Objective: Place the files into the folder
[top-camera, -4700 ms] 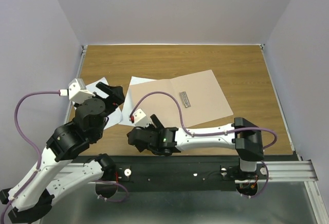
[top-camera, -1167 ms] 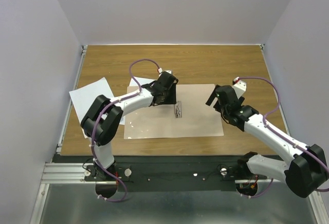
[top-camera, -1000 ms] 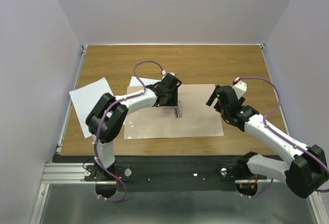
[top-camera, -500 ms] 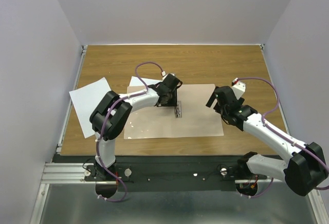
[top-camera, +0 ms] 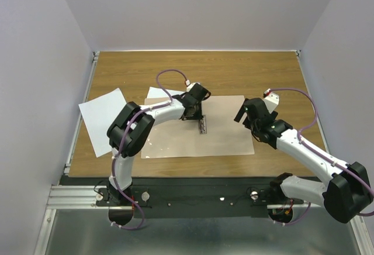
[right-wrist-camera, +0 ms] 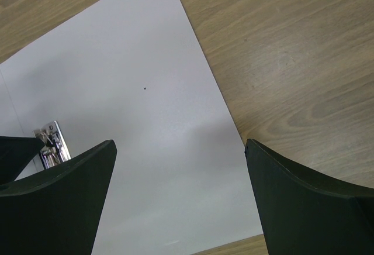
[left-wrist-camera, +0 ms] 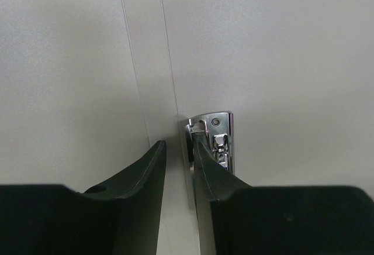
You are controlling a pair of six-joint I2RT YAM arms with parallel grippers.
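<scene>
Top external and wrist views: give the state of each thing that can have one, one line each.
Folder: open, flat on the table.
Metal clip: inside the folder, not clearly gripped.
Left sheet: flat, outside the folder.
Second sheet: mostly under the folder.
Left gripper: fingers narrowly apart at the clip.
Right gripper: fingers wide open, empty.

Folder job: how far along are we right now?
Done: the folder lies open on the table. In hand: the left gripper, fingers narrow, sits at the metal clip; a grip isn't clear. The right gripper hangs open over the folder's right edge. Left: both white sheets, one on the table's left, one peeking from under the folder's far corner.
</scene>
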